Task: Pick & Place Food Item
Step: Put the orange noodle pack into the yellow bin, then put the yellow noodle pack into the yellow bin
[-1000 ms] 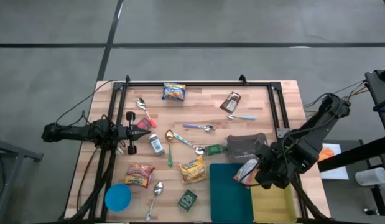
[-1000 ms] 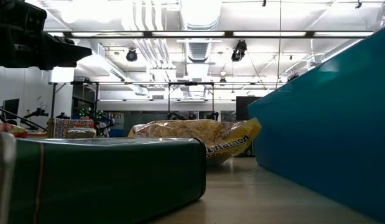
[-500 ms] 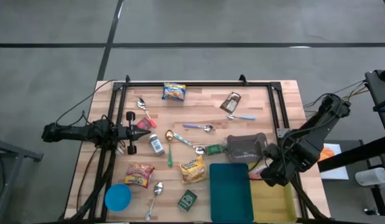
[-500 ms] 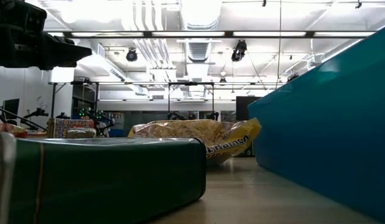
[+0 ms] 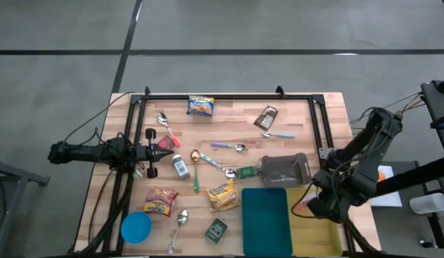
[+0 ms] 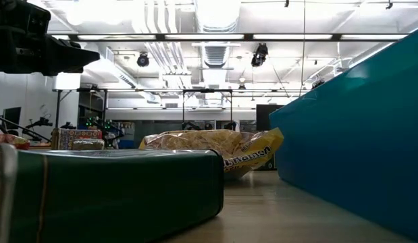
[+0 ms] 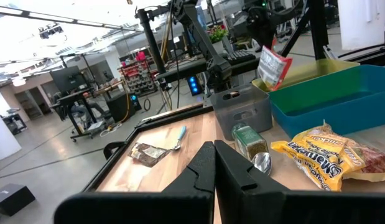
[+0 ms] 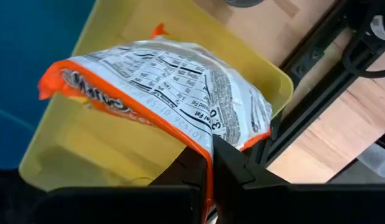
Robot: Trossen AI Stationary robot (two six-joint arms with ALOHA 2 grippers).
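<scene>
The wooden table (image 5: 236, 129) carries everything, framed by a black rail. At its near right corner stand 2 bins side by side: a teal bin (image 5: 265, 222) and, just right of it, a yellow bin (image 5: 315, 233), with a grey bin (image 5: 282, 170) touching the teal one's far edge. The right arm reaches in from the right, and the right tool (image 5: 308, 206) hangs over the yellow bin's far end, its fingers pinched tight on the edge of an orange snack bag (image 8: 161, 81); in the right wrist view the bag dangles above the yellow bin's floor, its white nutrition panel facing the camera. The left arm waits at the table's left edge, the left tool (image 5: 164, 153) fully closed and holding nothing. Smaller things lie scattered: a blue bowl (image 5: 135, 227) at the near left corner, a yellow chip bag (image 5: 222, 195) just left of the teal bin, a red snack packet (image 5: 161, 201), a dark green tin (image 5: 216, 230), and a green-handled spoon (image 5: 196, 168) near the middle
</scene>
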